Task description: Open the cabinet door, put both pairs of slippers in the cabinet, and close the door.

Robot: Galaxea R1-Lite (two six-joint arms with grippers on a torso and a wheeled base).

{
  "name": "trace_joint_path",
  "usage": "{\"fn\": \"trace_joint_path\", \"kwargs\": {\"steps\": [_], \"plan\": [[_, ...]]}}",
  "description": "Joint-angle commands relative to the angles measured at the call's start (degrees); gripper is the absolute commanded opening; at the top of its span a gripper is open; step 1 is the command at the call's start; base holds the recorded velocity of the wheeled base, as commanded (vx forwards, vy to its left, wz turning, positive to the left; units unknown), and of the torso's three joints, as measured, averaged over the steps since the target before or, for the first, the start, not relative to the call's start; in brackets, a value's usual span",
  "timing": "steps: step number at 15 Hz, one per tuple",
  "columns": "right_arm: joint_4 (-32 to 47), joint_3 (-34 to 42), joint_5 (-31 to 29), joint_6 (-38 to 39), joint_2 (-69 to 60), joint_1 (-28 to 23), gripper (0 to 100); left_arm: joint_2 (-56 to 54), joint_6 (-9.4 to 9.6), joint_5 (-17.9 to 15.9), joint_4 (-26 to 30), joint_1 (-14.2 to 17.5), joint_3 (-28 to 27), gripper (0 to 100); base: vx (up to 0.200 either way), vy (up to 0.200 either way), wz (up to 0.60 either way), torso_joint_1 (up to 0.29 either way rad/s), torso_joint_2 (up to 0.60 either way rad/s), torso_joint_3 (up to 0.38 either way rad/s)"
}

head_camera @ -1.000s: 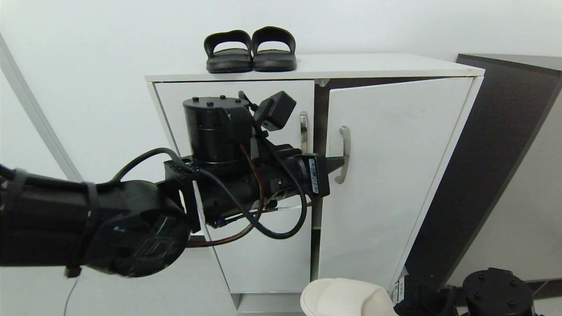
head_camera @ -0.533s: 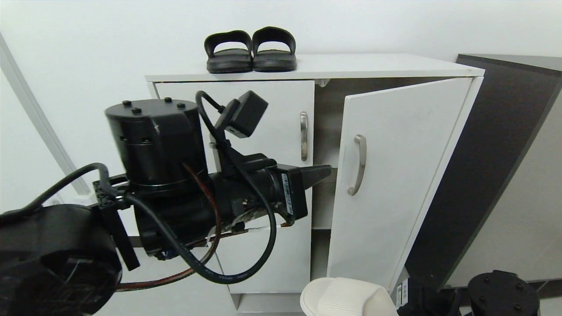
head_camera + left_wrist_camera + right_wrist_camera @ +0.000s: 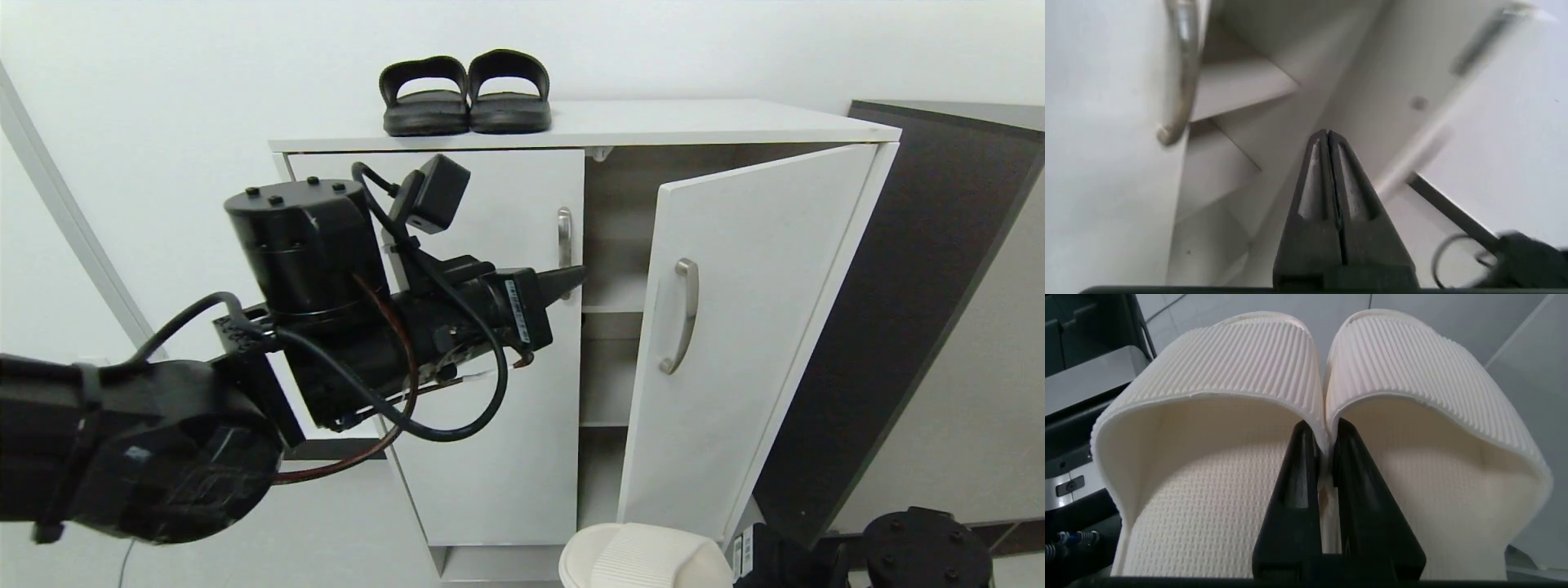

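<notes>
Left pincer [image 3: 578, 276] clenched, empty, tips just beside the shut left door's handle [image 3: 564, 237]. To its right, right cabinet door [image 3: 735, 327] ajar. Above, black slippers [image 3: 465, 94] atop the cabinet [image 3: 694, 114]. Right pincer [image 3: 1323, 429] grasping the cream slippers [image 3: 1208, 392] by their adjoining inner edges.

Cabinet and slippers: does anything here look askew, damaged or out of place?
Nothing stands out. The right door hangs partly open with shelves showing behind it, undamaged. The black slippers sit side by side on the cabinet top, and the right gripper is shut on the cream slippers, pinching both together.
</notes>
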Motion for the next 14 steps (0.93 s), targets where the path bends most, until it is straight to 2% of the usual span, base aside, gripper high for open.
{"fn": "trace_joint_path", "kwargs": {"steps": [1, 5, 10, 12, 14], "plan": [[-0.1, 0.2, 0.1, 0.0, 0.3, 0.0, 0, 5.4, -0.01, 0.0, -0.5, 0.5, -3.1, 0, 0.000, 0.000, 0.00, 0.000, 0.00, 0.000], [-0.1, 1.7, 0.1, -2.0, 0.2, 0.5, 0, 8.0, -0.01, -1.2, -0.5, 0.2, -5.2, 0, 0.000, 0.000, 0.00, 0.000, 0.00, 0.000], [-0.1, 2.7, 0.1, -2.0, 0.4, 2.7, 0, 9.6, 0.08, -1.2, -0.6, 0.1, -6.7, 0, 0.000, 0.000, 0.00, 0.000, 0.00, 0.000], [-0.1, 2.7, 0.1, -2.0, 0.5, 2.8, 0, 10.3, 0.08, -1.2, -0.9, -0.1, -7.0, 0, -0.200, 0.000, 0.00, 0.002, 0.01, 0.002], [0.1, 2.9, 0.1, -1.9, 0.5, 3.6, 0, 11.8, 0.26, -0.5, -2.5, -1.7, -7.2, 0, -0.200, 0.000, 0.00, 0.005, 0.00, 0.000]]}}
